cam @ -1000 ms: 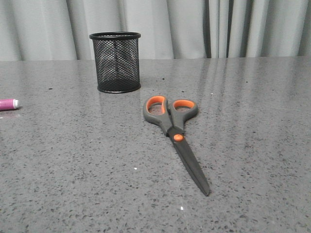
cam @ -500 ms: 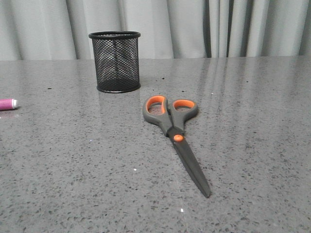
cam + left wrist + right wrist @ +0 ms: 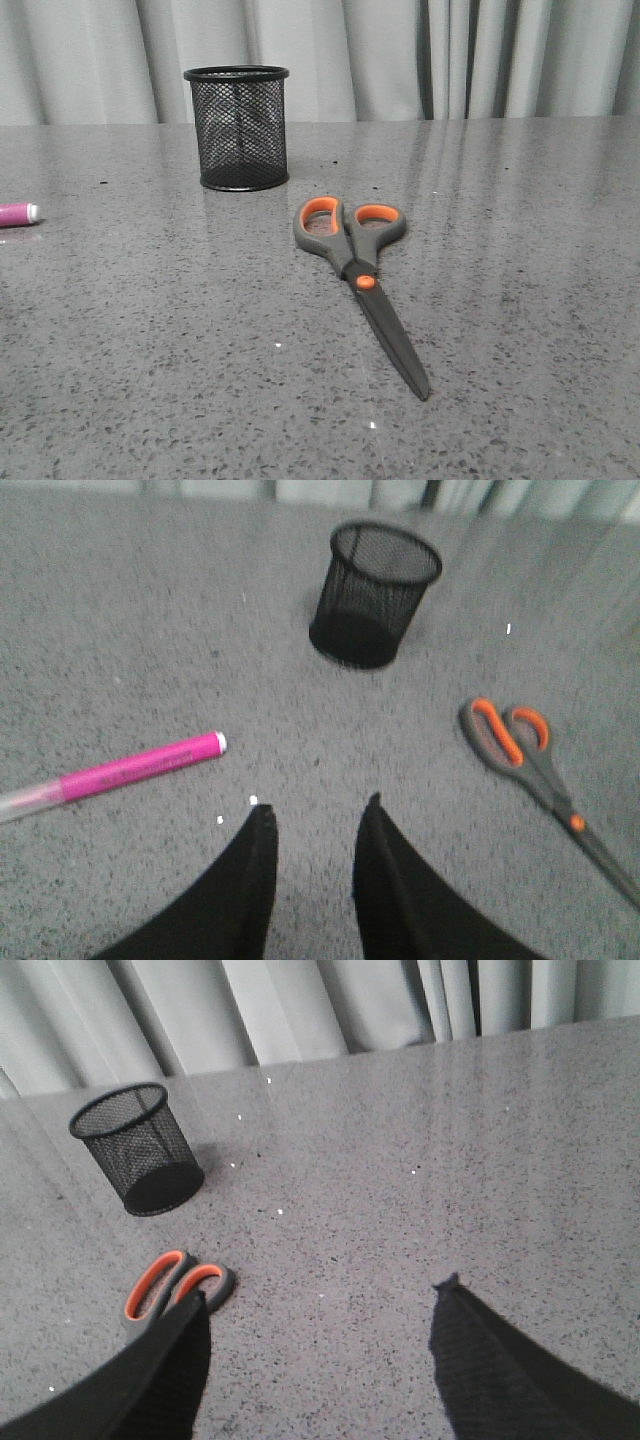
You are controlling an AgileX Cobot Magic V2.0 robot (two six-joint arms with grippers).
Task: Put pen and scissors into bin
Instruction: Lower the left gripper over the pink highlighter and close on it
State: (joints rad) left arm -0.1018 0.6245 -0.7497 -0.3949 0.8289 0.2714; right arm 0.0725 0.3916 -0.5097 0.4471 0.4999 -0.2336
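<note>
Currently lying flat on worktop (image 3: 150,330): pen (image 3: 135,771) far left, bin (image 3: 237,127) upright behind, scissors (image 3: 357,276) centre. Hovering empty: left hand (image 3: 312,820) narrowly parted, right hand (image 3: 320,1305) wide. Risking toppling the light bin during insertion of long scissors.

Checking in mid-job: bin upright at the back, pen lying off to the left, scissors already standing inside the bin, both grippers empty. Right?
Not quite. The scissors are not in the bin; the front view shows them lying flat on the table, in front of it and to its right. The rest holds: bin upright, pen lying off to the left, left gripper and right gripper both empty.
</note>
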